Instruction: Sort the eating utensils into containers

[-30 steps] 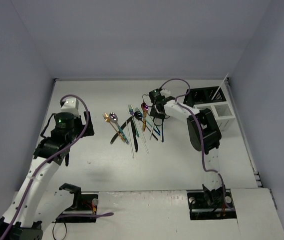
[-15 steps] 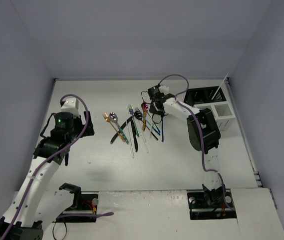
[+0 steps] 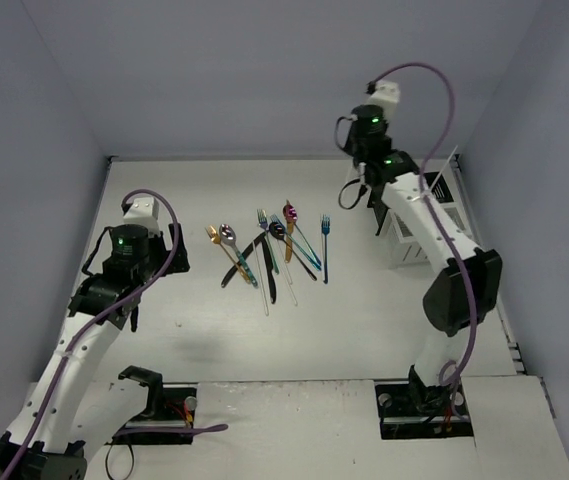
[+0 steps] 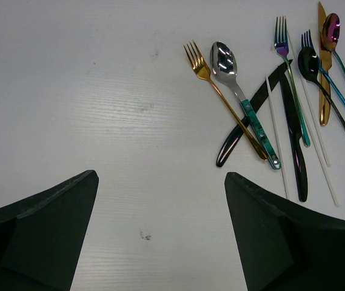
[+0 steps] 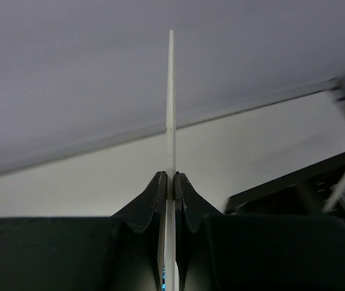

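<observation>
Lifted off the utensil pile (image 4: 291,127), the right tool (image 5: 170,182) now hangs near the far right corner of the desk (image 4: 69,91), clamped on a thin white utensil (image 5: 171,109). The left tool (image 4: 160,176) gapes open beside the pile.

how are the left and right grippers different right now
The left gripper stands wide open and empty; the right gripper is shut on a thin white stick. The left gripper faces down at the table beside the loose utensils; the right gripper is lifted clear of the table, its stick seen against the back wall. Both have black fingers.
</observation>
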Controlling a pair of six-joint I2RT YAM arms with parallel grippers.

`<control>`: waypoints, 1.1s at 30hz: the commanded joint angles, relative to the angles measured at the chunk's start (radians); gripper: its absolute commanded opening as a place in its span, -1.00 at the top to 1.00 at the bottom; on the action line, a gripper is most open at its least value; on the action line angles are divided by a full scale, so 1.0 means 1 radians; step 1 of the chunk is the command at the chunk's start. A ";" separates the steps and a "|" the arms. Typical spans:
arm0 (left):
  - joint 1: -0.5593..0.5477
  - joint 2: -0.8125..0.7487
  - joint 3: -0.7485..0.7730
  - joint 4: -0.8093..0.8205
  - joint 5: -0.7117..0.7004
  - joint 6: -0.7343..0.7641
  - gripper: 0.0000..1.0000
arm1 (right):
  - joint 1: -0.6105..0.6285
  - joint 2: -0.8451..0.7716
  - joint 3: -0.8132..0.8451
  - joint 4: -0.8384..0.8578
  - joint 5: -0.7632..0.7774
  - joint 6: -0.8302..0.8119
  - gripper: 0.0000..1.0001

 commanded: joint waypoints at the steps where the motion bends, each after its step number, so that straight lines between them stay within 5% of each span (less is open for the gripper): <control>1: 0.007 -0.007 0.010 0.038 -0.003 -0.004 -0.67 | -0.187 -0.114 -0.107 0.331 0.057 -0.175 1.00; 7: 0.007 -0.019 0.007 0.043 -0.012 -0.004 -0.67 | -0.360 -0.185 -0.300 0.611 -0.023 -0.188 1.00; 13: 0.013 -0.033 -0.001 0.056 -0.004 -0.005 -0.67 | -0.471 -0.136 -0.343 0.707 -0.116 -0.187 1.00; 33: 0.018 -0.037 -0.015 0.088 0.025 -0.005 -0.67 | -0.502 0.090 -0.354 0.844 -0.128 -0.189 0.91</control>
